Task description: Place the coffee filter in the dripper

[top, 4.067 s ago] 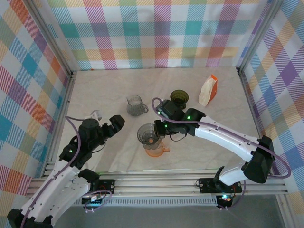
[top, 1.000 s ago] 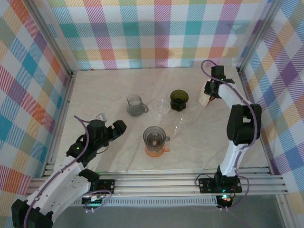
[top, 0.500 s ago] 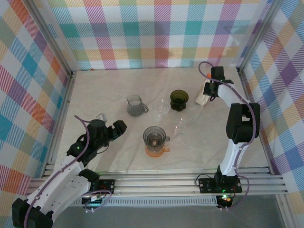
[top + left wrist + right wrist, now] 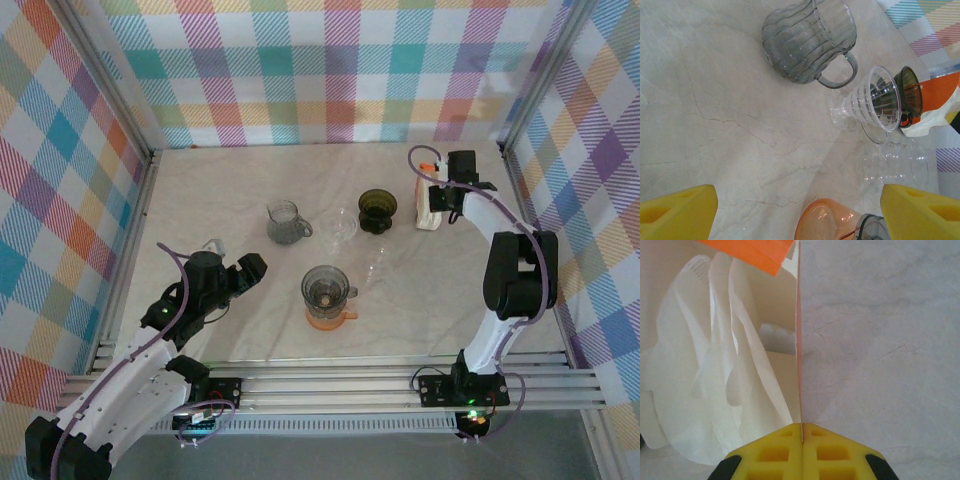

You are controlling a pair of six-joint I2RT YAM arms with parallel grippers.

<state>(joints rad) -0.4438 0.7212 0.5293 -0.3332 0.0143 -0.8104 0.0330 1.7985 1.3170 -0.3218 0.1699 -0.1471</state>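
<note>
Now white crinkled coffee filters [image 4: 715, 390] in box [image 4: 742, 252]; right gripper [image 4: 801, 432] pinching box wall; left gripper [image 4: 799, 205] open.

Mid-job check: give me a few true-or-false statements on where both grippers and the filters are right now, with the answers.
1. The right gripper is shut on a thin wall of the filter box. True.
2. The left gripper holds the grey pitcher. False: it is open and holds nothing; the pitcher stands apart from it.
3. A filter already sits in the clear dripper. False: it looks empty; the white filters are in the box.
4. The dark cup stands between the clear dripper and the filter box. True.
</note>
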